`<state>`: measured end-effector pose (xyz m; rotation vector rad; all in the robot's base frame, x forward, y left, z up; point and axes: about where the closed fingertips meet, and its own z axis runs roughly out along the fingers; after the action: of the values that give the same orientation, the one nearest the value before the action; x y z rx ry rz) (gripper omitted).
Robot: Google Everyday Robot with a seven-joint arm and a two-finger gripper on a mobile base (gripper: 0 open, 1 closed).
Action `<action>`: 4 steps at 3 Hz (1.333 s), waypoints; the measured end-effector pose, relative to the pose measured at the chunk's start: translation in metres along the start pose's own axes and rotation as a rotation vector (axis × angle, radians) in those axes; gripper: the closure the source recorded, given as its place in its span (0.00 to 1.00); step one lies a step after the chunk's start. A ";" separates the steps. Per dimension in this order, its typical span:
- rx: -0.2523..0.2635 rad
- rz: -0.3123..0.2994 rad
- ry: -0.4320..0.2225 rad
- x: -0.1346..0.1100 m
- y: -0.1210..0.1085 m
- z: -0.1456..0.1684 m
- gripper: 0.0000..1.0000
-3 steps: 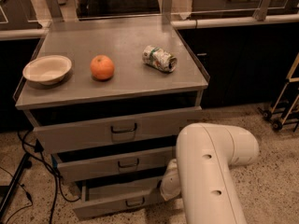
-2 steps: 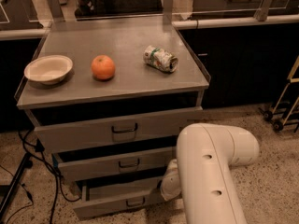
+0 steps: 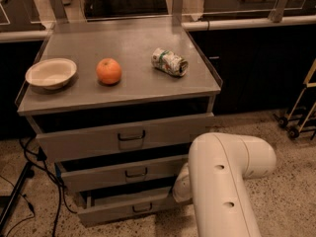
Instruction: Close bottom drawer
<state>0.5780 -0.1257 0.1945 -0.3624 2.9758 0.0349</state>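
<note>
The bottom drawer [image 3: 106,210] is the lowest of three grey metal drawers, with a low front panel and a small dark loop handle [image 3: 142,208]. It stands pulled out a little, further than the middle drawer [image 3: 98,176] above it. My white arm [image 3: 222,181] reaches down at the lower right, and its rounded joint [image 3: 180,183] sits at the right end of the bottom drawer. My gripper is hidden behind the arm, low by that end of the drawer.
On the cabinet top [image 3: 133,85] lie a white bowl [image 3: 51,72], an orange [image 3: 108,71] and a crushed can [image 3: 169,61]. The top drawer [image 3: 89,141] is also slightly open. Cables [image 3: 29,181] and a stand leg are on the floor at left; a cart [image 3: 301,112] is at right.
</note>
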 end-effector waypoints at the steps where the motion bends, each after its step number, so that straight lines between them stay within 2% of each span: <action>1: 0.026 0.040 -0.044 -0.019 -0.012 -0.005 1.00; 3: 0.017 0.059 -0.031 -0.017 -0.011 0.002 1.00; 4: 0.014 0.112 -0.026 -0.025 -0.016 0.011 1.00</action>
<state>0.6078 -0.1352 0.1870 -0.1917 2.9653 0.0309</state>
